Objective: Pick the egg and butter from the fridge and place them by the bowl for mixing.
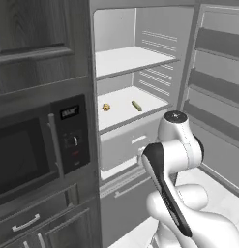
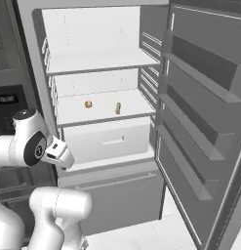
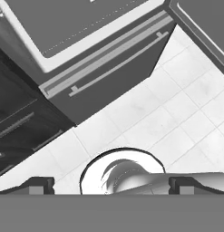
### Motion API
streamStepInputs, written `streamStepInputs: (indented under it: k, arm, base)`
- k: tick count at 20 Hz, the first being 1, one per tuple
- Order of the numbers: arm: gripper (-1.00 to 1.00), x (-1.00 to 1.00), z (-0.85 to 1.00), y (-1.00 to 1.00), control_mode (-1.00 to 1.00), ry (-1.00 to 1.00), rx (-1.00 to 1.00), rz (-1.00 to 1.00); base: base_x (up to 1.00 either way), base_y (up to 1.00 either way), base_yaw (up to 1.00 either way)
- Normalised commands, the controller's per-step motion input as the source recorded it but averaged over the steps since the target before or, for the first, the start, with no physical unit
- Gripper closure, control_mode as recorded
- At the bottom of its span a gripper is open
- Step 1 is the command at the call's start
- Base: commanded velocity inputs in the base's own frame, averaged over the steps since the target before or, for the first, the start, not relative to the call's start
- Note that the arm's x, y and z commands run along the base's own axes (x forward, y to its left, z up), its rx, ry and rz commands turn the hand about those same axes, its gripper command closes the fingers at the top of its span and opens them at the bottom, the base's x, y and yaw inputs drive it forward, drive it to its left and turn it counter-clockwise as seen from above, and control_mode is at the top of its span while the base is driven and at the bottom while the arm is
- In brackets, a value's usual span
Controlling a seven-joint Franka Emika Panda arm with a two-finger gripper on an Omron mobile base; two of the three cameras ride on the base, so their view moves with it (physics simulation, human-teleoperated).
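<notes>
olive-yellow butter (image 1: pixel 136 105), white-lined grey fridge (image 1: pixel 122 60)

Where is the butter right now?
The butter lies on the fridge's lower shelf, right of a small round brown item.

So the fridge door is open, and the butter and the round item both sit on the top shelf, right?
Not quite. The fridge door is open, but the butter and the round item both lie on the second shelf, just above the drawer. The top shelf is bare. The right base view shows it best.
</notes>
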Motion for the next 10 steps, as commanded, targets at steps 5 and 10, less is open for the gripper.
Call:
streamStepInputs:
  k: [5,10]
  arm:
    - [-1.00,0.00,0.00,0.00,1.00,0.00,0.00,0.00]
    - [-1.00,0.00,0.00,0.00,1.00,0.00,0.00,0.00]
  base:
    - [0.54,-0.38,0.21]
    - [0.53,-0.27,0.35]
